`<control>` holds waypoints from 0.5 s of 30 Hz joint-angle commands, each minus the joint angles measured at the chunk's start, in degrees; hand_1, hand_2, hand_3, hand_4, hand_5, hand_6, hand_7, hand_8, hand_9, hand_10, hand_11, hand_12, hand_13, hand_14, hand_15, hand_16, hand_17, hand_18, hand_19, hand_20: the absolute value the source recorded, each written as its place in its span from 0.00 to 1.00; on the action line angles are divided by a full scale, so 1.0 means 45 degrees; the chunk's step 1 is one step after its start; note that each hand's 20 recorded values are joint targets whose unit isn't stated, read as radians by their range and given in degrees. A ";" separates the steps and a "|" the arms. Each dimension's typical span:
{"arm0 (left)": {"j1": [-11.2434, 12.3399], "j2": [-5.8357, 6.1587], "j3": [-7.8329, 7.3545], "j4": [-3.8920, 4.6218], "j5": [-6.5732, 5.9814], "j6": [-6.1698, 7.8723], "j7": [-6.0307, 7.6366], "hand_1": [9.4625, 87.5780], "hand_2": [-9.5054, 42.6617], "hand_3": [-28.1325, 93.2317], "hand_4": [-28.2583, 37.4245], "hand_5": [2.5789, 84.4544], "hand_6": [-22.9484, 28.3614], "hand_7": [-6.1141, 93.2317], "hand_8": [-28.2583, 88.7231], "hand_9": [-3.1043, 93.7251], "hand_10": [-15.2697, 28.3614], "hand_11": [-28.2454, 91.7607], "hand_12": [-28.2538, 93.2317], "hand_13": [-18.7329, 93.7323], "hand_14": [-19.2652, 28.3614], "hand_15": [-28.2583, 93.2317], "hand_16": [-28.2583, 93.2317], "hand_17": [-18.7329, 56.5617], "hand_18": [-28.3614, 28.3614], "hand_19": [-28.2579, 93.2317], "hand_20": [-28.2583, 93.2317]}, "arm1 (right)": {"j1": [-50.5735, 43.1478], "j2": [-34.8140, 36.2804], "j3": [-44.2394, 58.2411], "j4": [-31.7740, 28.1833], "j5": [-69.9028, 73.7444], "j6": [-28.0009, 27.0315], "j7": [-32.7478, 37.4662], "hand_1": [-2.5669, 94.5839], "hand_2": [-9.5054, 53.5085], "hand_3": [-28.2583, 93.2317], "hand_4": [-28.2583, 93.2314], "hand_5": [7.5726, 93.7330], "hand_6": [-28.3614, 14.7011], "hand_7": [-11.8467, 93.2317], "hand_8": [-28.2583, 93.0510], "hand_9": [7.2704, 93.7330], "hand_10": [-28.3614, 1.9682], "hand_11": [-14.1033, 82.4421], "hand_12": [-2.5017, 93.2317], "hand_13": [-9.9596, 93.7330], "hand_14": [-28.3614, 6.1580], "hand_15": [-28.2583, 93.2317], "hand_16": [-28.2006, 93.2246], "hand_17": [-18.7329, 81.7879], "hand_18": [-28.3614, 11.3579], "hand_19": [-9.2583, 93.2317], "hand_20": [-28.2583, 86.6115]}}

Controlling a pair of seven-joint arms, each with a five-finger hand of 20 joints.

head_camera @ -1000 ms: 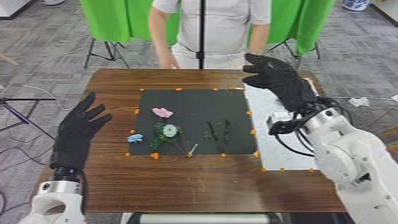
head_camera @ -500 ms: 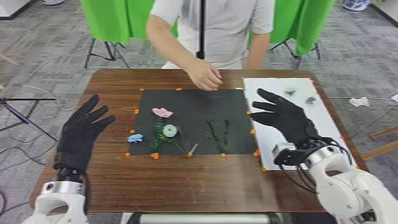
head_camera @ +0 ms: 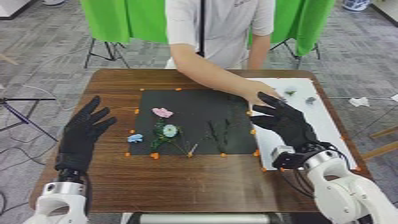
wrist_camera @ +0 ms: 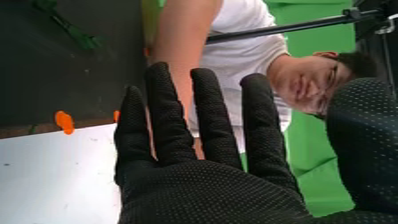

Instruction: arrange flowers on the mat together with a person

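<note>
R robot hand (head_camera: 289, 121), fingers apart, over white sheet (head_camera: 311, 115); L robot hand (head_camera: 82, 131) same, nr table's (head_camera: 195, 187) L edge. Pink flwr (head_camera: 162, 112), white flwr (head_camera: 170, 131) & blue flwr (head_camera: 135, 138) on black mat's (head_camera: 200, 107) L side; person's arm (head_camera: 213, 77) nr sheet.

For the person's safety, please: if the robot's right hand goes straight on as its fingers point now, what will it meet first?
Probably the person's forearm, which lies just ahead of the right hand in the head view, though their heights are unclear.
</note>
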 commanded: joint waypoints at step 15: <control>0.0102 -0.0203 -0.0040 0.0064 0.0074 -0.0133 -0.0101 0.17 0.27 0.89 0.00 0.39 0.49 0.16 0.16 0.39 0.69 0.38 0.30 0.42 0.87 0.50 0.20 0.12 0.96 0.60 0.33 | 0.0243 -0.0661 -0.0148 -0.0071 -0.0115 0.0115 -0.0016 0.21 0.25 0.88 0.00 0.35 0.76 0.24 0.13 0.41 0.54 0.22 0.18 0.42 0.32 0.46 0.37 0.20 0.24 0.54 0.43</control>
